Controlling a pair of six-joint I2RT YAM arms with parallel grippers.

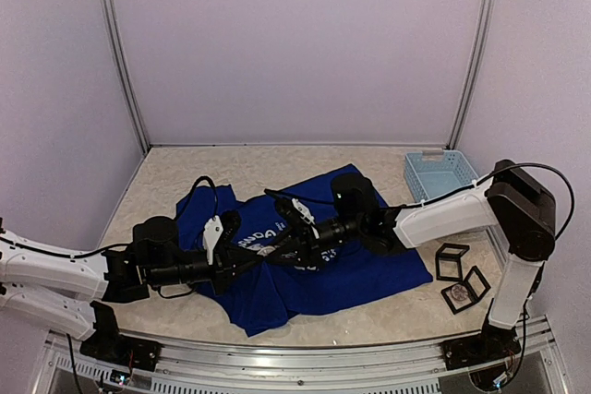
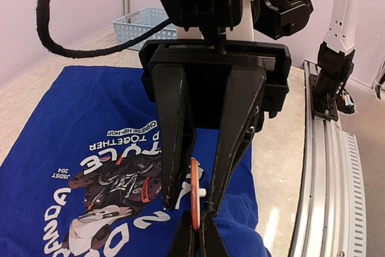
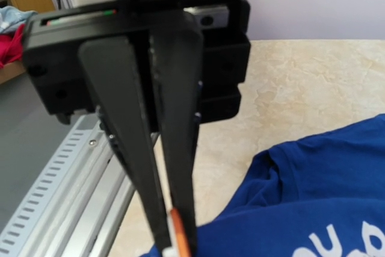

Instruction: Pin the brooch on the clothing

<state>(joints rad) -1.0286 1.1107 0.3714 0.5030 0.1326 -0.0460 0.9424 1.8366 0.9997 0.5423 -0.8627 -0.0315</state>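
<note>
From where I stand, the left claw (image 2: 194, 240) is pinched shut on the orange brooch (image 2: 194, 192), held edge-on low in the centre of the frame, just over the blue T-shirt (image 2: 72, 100). The right claw (image 2: 192, 204) straddles it, part open, gripping nothing. I'd close gently and keep the brooch square to the T-shirt. Pale speckled tabletop (image 1: 277, 163), plain white walls (image 1: 295, 43), light-blue basket (image 1: 439, 175) at upper right
</note>
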